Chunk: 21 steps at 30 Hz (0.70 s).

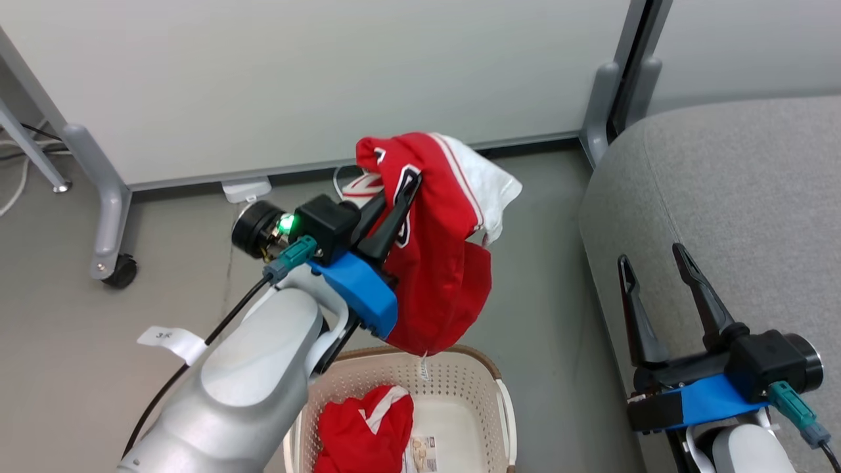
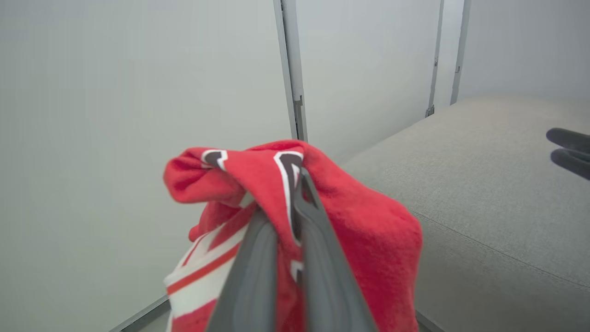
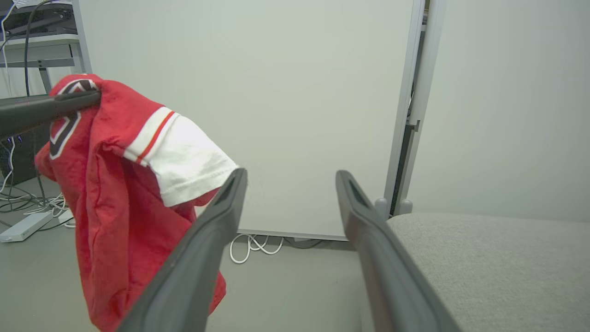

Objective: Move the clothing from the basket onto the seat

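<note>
Grey seat [image 1: 723, 197] is off to my right, and the basket [image 1: 489, 384] is on the floor below me. The jersey [image 1: 440, 263] hangs up clear of the rim, I reckon so it swings across without snagging. The plainer red garment [image 1: 361, 430] waits in the basket. My left tool [image 1: 410, 187] is pinched tight on the jersey. My right tool [image 1: 650, 255] is spread wide and empty by the seat edge.
</note>
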{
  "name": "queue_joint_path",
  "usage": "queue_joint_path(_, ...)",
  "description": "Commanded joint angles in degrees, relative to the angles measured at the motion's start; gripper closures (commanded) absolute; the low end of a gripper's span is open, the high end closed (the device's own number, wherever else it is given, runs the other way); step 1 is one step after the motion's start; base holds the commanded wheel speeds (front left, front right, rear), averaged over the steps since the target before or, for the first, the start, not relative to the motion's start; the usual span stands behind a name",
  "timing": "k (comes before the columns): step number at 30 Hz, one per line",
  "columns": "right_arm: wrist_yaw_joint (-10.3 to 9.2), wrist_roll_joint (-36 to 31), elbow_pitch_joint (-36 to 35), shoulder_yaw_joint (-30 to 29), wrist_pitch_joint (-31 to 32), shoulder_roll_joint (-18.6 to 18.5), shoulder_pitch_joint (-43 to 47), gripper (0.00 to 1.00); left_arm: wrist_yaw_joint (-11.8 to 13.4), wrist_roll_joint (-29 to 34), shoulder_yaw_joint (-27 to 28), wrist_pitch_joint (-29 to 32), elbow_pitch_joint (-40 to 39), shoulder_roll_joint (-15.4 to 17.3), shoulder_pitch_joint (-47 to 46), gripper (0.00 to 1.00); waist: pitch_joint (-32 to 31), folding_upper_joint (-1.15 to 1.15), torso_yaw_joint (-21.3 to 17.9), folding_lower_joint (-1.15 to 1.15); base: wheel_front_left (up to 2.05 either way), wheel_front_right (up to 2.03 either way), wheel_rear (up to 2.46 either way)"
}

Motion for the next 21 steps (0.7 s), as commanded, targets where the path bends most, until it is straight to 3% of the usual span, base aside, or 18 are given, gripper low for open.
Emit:
queue_joint_path(1, 0.03, 0.19, 0.10, -0.14, -0.18, -0.16, 1.15, 0.00, 0.00, 0.23, 0.44, -0.29, -0.89, 0.12, -1.29, 1.00, -1.13, -0.01, 0.66, 0.01, 0.00, 0.00, 0.00)
queue_joint_path(21, 0.03, 1.63, 0.27, 0.32, -0.18, -0.17, 3.97, 0.00, 0.00, 0.26, -1.06, -0.28, -5.67, 1.00, -5.10, 1.00, -4.22, -0.01, 2.09, 0.01, 0.00, 0.00, 0.00)
